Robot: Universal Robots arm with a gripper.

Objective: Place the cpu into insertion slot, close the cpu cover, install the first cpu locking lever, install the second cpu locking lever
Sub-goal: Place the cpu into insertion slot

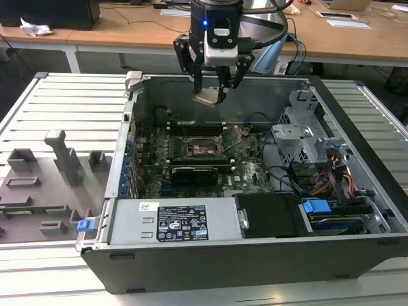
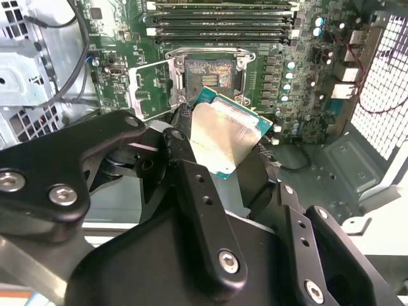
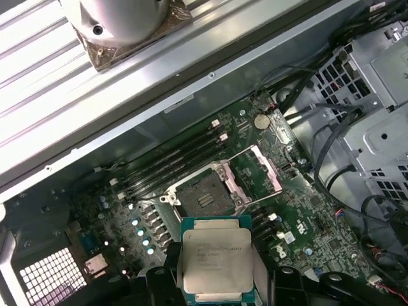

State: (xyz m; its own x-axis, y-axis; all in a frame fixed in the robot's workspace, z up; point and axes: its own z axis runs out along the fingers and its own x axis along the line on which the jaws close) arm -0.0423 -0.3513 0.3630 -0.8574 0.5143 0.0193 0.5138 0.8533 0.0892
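My gripper [image 1: 213, 88] hangs above the open computer case, shut on the cpu [image 1: 209, 97]. The chip is a flat square with a silver-beige top and green edges, tilted between the black fingers [image 2: 185, 159]; both wrist views show it [image 2: 226, 137] [image 3: 217, 258]. Well below it on the green motherboard lies the insertion slot [image 1: 201, 148] [image 2: 207, 73] [image 3: 204, 197], a dark square socket with a metal rim and nothing in it. The cpu cover [image 1: 233, 137] [image 2: 150, 92] [image 3: 261, 172] stands swung open beside the socket.
Memory slots [image 1: 191, 127] run along the far side of the socket and a black card [image 1: 197, 173] lies on its near side. A power supply [image 1: 172, 220] fills the case front. A metal drive cage [image 1: 306, 140] with cables stands at the exterior view's right. A grey fixture plate [image 1: 38, 185] lies outside the case.
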